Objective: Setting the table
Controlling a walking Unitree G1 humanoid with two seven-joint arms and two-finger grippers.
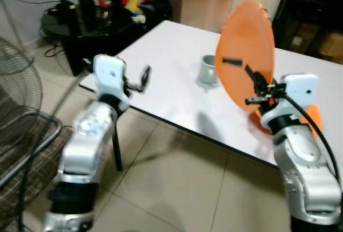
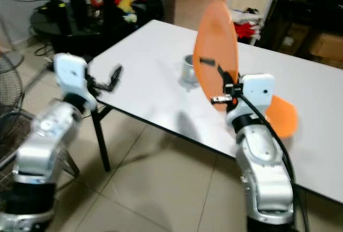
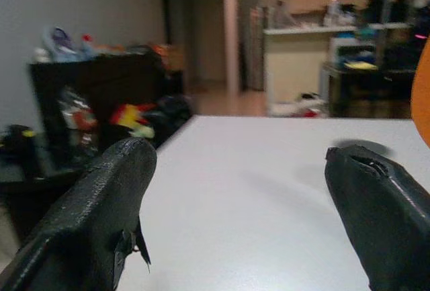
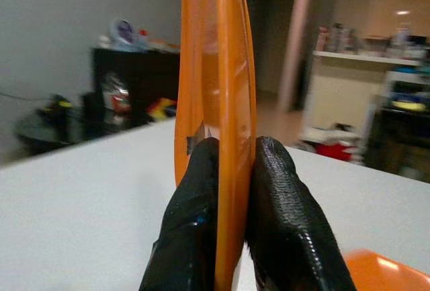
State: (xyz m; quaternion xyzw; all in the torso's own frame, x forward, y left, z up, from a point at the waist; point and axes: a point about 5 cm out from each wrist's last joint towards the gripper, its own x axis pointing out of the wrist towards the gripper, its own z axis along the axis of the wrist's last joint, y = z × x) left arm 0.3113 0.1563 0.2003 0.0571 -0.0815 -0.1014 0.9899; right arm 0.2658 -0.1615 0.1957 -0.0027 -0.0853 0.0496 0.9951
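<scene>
Two pincers are up in front of you over the near edge of the white counter [image 1: 171, 76]: your right pincer [image 1: 252, 76] is clamped on an orange plate [image 1: 245, 55], one black finger on each face, and it holds the plate on edge, lifted clear above the counter top. In the right wrist view the plate stands as a thin upright orange band squeezed between the two fingers [image 4: 275, 203]. A second orange plate [image 2: 281, 115] lies flat on the counter just beside your right wrist. A small metal cup [image 1: 208, 71] stands on the counter, close behind the raised plate and toward the middle. Your left pincer [image 1: 140, 80] hovers at the near left corner of the counter with its fingers spread wide and nothing between them. A dark shelf unit [image 1: 107, 7] with coloured clutter stands beyond the counter
</scene>
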